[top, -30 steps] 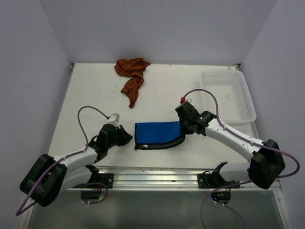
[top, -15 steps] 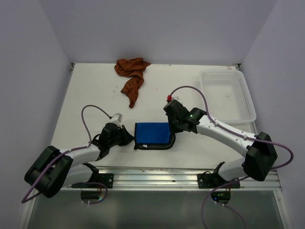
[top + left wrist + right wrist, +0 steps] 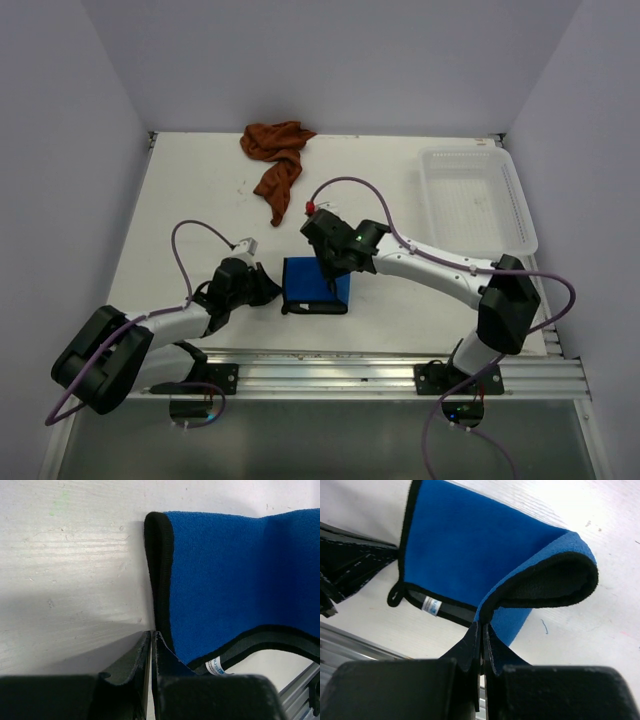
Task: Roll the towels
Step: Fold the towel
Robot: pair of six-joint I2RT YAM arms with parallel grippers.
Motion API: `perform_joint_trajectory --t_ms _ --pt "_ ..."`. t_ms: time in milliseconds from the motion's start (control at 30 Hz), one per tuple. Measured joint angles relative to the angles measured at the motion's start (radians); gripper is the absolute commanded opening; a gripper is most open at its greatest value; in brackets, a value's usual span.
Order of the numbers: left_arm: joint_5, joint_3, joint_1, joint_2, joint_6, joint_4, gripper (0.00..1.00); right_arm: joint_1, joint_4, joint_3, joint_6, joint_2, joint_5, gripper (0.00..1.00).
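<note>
In the overhead view, the left gripper (image 3: 268, 289) lies low in the lower left part of the frame, at the left edge of the blue towel (image 3: 312, 283). Its wrist view shows the two fingers (image 3: 131, 656) pressed together with the towel's black-bound edge (image 3: 159, 575) pinched between their tips. The blue towel sits just below the centre of the frame on the white table (image 3: 190, 200), with a small white label (image 3: 216, 666) on its near hem.

The right gripper (image 3: 330, 283) reaches in from the lower right, its arm crossing the middle of the frame, and comes down over the right part of the blue towel. In its wrist view the fingers (image 3: 470, 647) are closed tight on the towel's dark border, and the free end curls over into an open loop (image 3: 555, 580) above the flat layer.

Farther back, in the upper middle of the overhead frame, the rust-brown towel (image 3: 279, 165) lies crumpled and twisted, well apart from both grippers. At the upper right stands a white mesh basket (image 3: 520, 215) at the table's edge.
</note>
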Motion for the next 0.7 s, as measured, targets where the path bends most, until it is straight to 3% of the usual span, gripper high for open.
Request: perform_joint_trajectory --t_ms 700 --pt "0.024 -0.015 -0.005 -0.018 0.0 0.031 0.07 0.1 0.003 0.214 0.0 0.271 -0.016 0.0"
